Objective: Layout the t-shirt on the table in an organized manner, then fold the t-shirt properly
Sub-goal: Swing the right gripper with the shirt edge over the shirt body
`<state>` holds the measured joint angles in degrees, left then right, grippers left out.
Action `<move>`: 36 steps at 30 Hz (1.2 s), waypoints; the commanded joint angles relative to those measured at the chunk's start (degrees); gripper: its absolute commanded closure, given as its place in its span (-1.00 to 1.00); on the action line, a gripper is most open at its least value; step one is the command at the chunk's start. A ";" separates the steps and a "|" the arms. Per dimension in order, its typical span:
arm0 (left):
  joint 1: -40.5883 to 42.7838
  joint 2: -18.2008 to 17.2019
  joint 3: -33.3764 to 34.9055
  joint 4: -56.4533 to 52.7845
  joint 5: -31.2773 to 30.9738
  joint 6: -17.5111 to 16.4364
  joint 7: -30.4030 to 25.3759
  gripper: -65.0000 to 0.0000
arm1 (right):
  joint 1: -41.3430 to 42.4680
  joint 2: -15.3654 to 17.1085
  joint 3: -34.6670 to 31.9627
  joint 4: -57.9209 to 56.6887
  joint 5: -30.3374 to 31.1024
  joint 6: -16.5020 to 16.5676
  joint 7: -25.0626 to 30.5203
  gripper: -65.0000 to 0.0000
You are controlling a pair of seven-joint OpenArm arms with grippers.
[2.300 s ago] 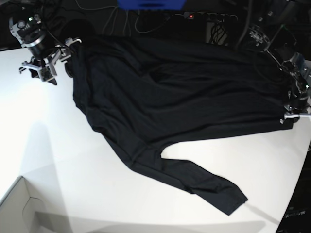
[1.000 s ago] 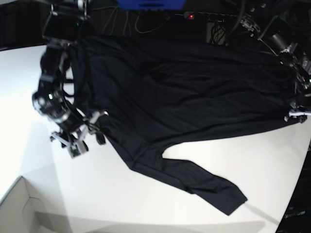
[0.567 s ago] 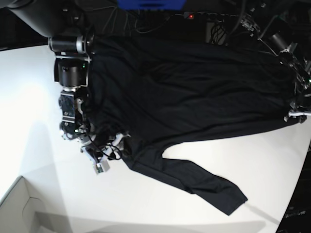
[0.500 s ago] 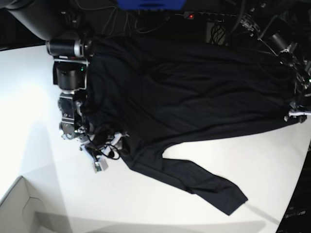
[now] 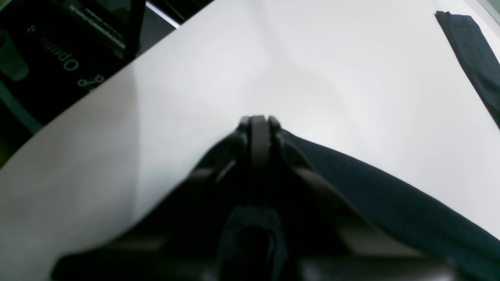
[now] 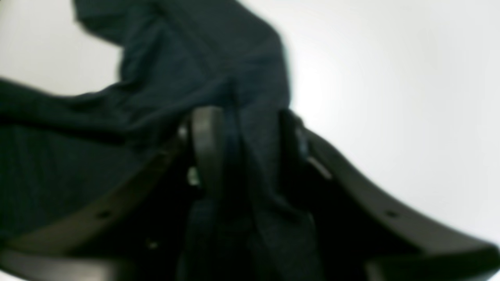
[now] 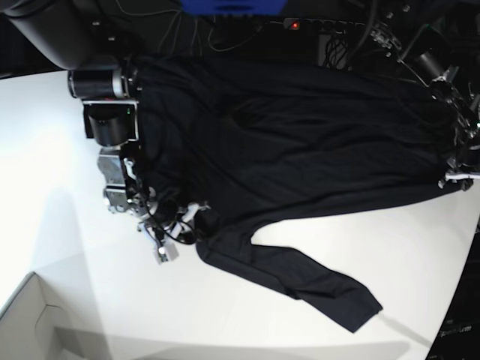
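My right hand [image 6: 242, 128] pinches a fold of the t-shirt [image 7: 300, 142]; my left hand [image 5: 259, 128] is shut at its hem above the tabletop [image 7: 67, 247].

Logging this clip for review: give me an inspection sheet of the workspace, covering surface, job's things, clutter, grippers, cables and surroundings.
Surface: white table, bare around the garment.
Job's things: black t-shirt spread but skewed, one long sleeve trailing toward the near edge.
Clutter: pale box corner at the near left of the base view.
Grippers: right gripper has shirt fabric between its jaws at the shirt's edge; left gripper shut at the opposite shirt edge, fabric beside it.
Cables: wires and a power strip behind the table.
Surroundings: dark background, a blue object at the top.
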<state>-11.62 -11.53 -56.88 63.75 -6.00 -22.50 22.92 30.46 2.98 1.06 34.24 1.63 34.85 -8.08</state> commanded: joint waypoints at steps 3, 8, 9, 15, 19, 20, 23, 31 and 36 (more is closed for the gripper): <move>-1.17 -1.17 0.05 0.83 -0.64 -0.14 -1.42 1.00 | 0.97 0.05 -1.37 0.35 -0.79 0.36 -2.17 0.77; -1.17 -1.17 0.05 0.83 -0.64 -0.14 -1.42 1.00 | 1.06 0.93 -1.02 2.55 -0.79 0.36 -2.43 1.00; -1.17 -1.17 0.05 0.91 -0.64 -0.22 -1.42 1.00 | 0.62 1.63 -0.93 4.75 -0.71 0.36 -2.52 1.00; -1.17 -1.17 0.05 1.53 -0.64 -0.22 -1.42 1.00 | -7.38 3.74 -0.93 23.39 -0.53 0.45 -7.97 1.00; -1.26 -1.17 0.14 1.62 -2.13 -0.22 -1.33 1.00 | -12.13 3.92 -0.84 34.11 -0.53 0.62 -10.08 1.00; -1.09 -1.17 0.22 1.62 -3.45 -0.22 -1.16 1.00 | -13.27 3.92 -0.40 36.49 -0.53 0.62 -10.61 1.00; -0.73 -1.61 0.31 1.62 -7.67 -0.22 2.09 1.00 | -16.35 3.92 2.24 43.34 -0.44 0.71 -12.89 1.00; 1.29 -1.17 0.05 8.39 -11.54 -0.22 7.90 1.00 | -25.58 3.92 4.61 59.34 -0.44 0.80 -15.70 1.00; 3.05 -1.17 -0.04 12.87 -11.63 -0.22 9.65 1.00 | -31.12 3.83 4.61 64.62 -0.44 0.80 -16.14 1.00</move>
<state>-7.75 -11.53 -56.90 75.24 -16.80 -22.50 34.09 -1.67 6.52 5.39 97.41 0.19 35.97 -25.98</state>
